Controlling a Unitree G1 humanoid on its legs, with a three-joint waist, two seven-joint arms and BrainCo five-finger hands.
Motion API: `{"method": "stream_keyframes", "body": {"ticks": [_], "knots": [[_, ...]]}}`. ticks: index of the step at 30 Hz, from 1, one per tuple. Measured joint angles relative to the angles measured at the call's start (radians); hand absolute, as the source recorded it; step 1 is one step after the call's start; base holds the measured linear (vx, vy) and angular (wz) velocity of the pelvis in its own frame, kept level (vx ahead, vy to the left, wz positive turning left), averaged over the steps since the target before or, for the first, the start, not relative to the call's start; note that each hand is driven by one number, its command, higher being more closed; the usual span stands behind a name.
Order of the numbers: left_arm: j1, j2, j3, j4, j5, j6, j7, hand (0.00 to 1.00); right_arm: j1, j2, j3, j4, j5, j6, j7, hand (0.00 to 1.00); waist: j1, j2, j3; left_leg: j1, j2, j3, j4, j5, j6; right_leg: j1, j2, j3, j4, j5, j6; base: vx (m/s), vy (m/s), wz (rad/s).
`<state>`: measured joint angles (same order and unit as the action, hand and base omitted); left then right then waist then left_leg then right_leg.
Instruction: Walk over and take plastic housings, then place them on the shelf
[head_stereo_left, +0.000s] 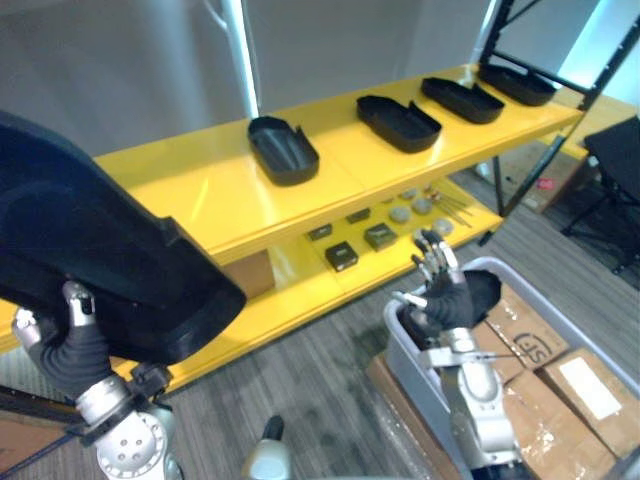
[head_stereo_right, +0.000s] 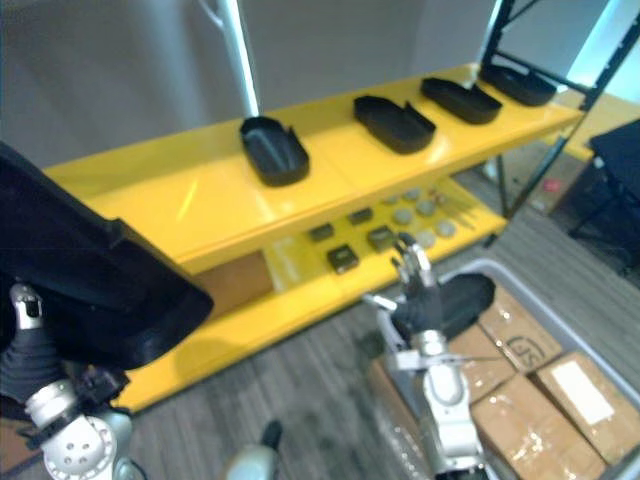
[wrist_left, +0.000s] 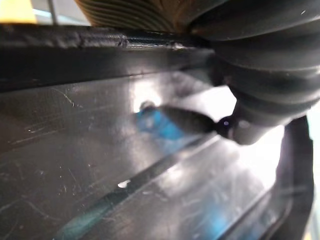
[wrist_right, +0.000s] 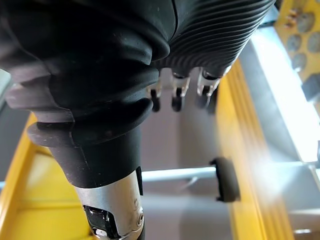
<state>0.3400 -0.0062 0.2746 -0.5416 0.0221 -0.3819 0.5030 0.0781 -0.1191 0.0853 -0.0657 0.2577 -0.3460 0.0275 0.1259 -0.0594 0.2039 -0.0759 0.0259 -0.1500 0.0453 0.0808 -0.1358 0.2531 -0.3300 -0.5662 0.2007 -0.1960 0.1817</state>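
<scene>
Left hand (head_stereo_left: 72, 330): set beneath a large black plastic housing (head_stereo_left: 100, 250) off the left end of the yellow shelf (head_stereo_left: 200, 190); we cannot tell its grip. Right hand (head_stereo_left: 440, 285): fingers straight, empty, before the shelf's lower level, above a grey bin (head_stereo_left: 410, 365). Row of four housings (head_stereo_left: 398, 122): on the shelf's top level.

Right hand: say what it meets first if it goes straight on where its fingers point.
Probably the lower yellow shelf, near the round grey discs lying on it. The right hand, open by the grey bin, points its fingers that way; depth is unclear, so its front edge may come first.
</scene>
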Motion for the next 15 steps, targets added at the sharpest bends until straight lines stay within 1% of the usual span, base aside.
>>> {"method": "stream_keyframes", "body": {"ticks": [1, 2, 3, 4, 5, 6, 7, 8, 9, 10, 11, 12, 13, 14, 15], "knots": [[0.000, 0.000, 0.000, -0.009, 0.000, -0.003, -0.003, 1.00, 0.000, 0.002, -0.003, -0.001, -0.002, 0.000, -0.007, 0.00, -0.001, -0.014, 0.006, -0.002, -0.013, 0.015, 0.014, -0.013, 0.015, 0.013, -0.013, -0.010, 0.011, 0.004, 0.001, 0.12, 0.066, 0.41], [-0.006, -0.004, -0.001, -0.015, 0.005, -0.014, -0.004, 1.00, 0.001, -0.006, -0.015, -0.001, -0.010, -0.001, -0.011, 0.00, -0.003, -0.008, 0.005, -0.014, -0.019, 0.018, 0.040, -0.031, 0.018, -0.009, -0.035, 0.002, 0.091, 0.016, -0.003, 0.10, 0.114, 0.40], [-0.021, 0.002, 0.008, -0.016, 0.019, -0.022, -0.004, 1.00, 0.001, -0.006, -0.025, 0.001, -0.031, -0.002, -0.030, 0.00, -0.003, -0.001, 0.004, -0.013, -0.022, 0.005, 0.065, -0.051, 0.034, -0.100, -0.075, 0.083, 0.293, 0.059, -0.068, 0.12, 0.146, 0.36], [-0.030, 0.007, 0.017, -0.016, 0.025, -0.023, -0.003, 1.00, 0.000, -0.003, -0.028, 0.001, -0.039, -0.004, -0.034, 0.00, -0.004, -0.002, 0.004, -0.009, -0.023, 0.001, 0.069, -0.059, 0.041, -0.140, -0.085, 0.125, 0.365, 0.091, -0.089, 0.14, 0.169, 0.31], [-0.045, 0.036, 0.028, -0.016, 0.027, -0.022, 0.001, 1.00, -0.006, 0.000, -0.030, 0.001, -0.043, -0.011, -0.045, 0.00, -0.004, -0.012, 0.006, 0.007, -0.027, -0.002, 0.067, -0.077, 0.049, -0.207, -0.096, 0.214, 0.473, 0.188, -0.109, 0.16, 0.119, 0.23], [-0.054, 0.069, 0.028, -0.016, 0.027, -0.021, 0.010, 1.00, -0.010, 0.002, -0.039, 0.002, -0.043, -0.027, -0.050, 0.00, -0.010, -0.017, 0.011, 0.030, -0.032, -0.010, 0.064, -0.088, 0.067, -0.257, -0.105, 0.273, 0.564, 0.327, -0.122, 0.21, 0.111, 0.32], [-0.059, 0.088, 0.026, -0.016, 0.027, -0.016, 0.017, 1.00, -0.011, 0.003, -0.047, 0.004, -0.043, -0.042, -0.050, 0.00, -0.024, -0.006, 0.018, 0.045, -0.030, -0.027, 0.062, -0.093, 0.080, -0.292, -0.101, 0.308, 0.624, 0.355, -0.118, 0.17, 0.078, 0.36], [-0.068, 0.099, 0.024, -0.015, 0.027, -0.012, 0.023, 1.00, -0.013, 0.004, -0.051, 0.004, -0.044, -0.050, -0.049, 0.00, -0.032, -0.007, 0.018, 0.055, -0.025, -0.045, 0.062, -0.099, 0.091, -0.311, -0.089, 0.326, 0.655, 0.275, -0.102, 0.23, 0.067, 0.45], [-0.099, 0.109, 0.027, -0.006, 0.024, -0.001, 0.032, 1.00, -0.020, 0.003, -0.070, 0.000, -0.046, -0.060, -0.047, 0.00, -0.048, -0.004, 0.017, 0.064, -0.015, -0.074, 0.061, -0.105, 0.099, -0.347, -0.039, 0.344, 0.651, 0.100, -0.116, 0.21, 0.056, 0.60], [-0.146, 0.117, 0.027, 0.015, 0.021, 0.015, 0.032, 1.00, -0.028, 0.000, -0.110, -0.011, -0.045, -0.065, -0.045, 0.00, -0.060, 0.003, 0.017, 0.064, -0.006, -0.099, 0.058, -0.108, 0.102, -0.361, 0.030, 0.356, 0.526, 0.026, -0.111, 0.21, 0.047, 0.62], [-0.169, 0.122, 0.027, 0.031, 0.016, 0.021, 0.029, 1.00, -0.035, -0.004, -0.131, -0.013, -0.044, -0.067, -0.044, 0.00, -0.063, 0.004, 0.017, 0.065, -0.005, -0.113, 0.055, -0.110, 0.101, -0.361, 0.061, 0.371, 0.439, 0.012, -0.110, 0.18, 0.020, 0.64], [-0.213, 0.128, 0.023, 0.071, 0.013, 0.038, 0.023, 1.00, -0.053, -0.018, -0.165, -0.016, -0.039, -0.067, -0.044, 0.00, -0.070, 0.004, 0.017, 0.067, -0.009, -0.131, 0.050, -0.114, 0.101, -0.365, 0.111, 0.424, 0.275, 0.010, -0.102, 0.15, -0.033, 0.49], [-0.228, 0.128, 0.020, 0.090, 0.012, 0.048, 0.021, 1.00, -0.061, -0.029, -0.175, -0.018, -0.038, -0.067, -0.045, 0.00, -0.076, 0.006, 0.017, 0.067, -0.012, -0.142, 0.051, -0.118, 0.100, -0.367, 0.128, 0.449, 0.212, 0.013, -0.097, 0.22, -0.118, 0.66], [-0.243, 0.129, 0.016, 0.121, 0.011, 0.065, 0.016, 1.00, -0.063, -0.051, -0.189, -0.032, -0.038, -0.067, -0.046, 0.00, -0.086, 0.007, 0.017, 0.069, -0.022, -0.166, 0.053, -0.122, 0.092, -0.367, 0.144, 0.471, 0.111, 0.028, -0.079, 0.19, -0.177, 0.71], [-0.238, 0.129, 0.009, 0.133, 0.009, 0.080, 0.008, 1.00, -0.058, -0.069, -0.193, -0.052, -0.035, -0.067, -0.042, 0.00, -0.089, -0.003, 0.010, 0.067, -0.042, -0.182, 0.052, -0.135, 0.084, -0.360, 0.144, 0.471, 0.060, 0.045, -0.086, 0.19, -0.215, 0.70]]}}
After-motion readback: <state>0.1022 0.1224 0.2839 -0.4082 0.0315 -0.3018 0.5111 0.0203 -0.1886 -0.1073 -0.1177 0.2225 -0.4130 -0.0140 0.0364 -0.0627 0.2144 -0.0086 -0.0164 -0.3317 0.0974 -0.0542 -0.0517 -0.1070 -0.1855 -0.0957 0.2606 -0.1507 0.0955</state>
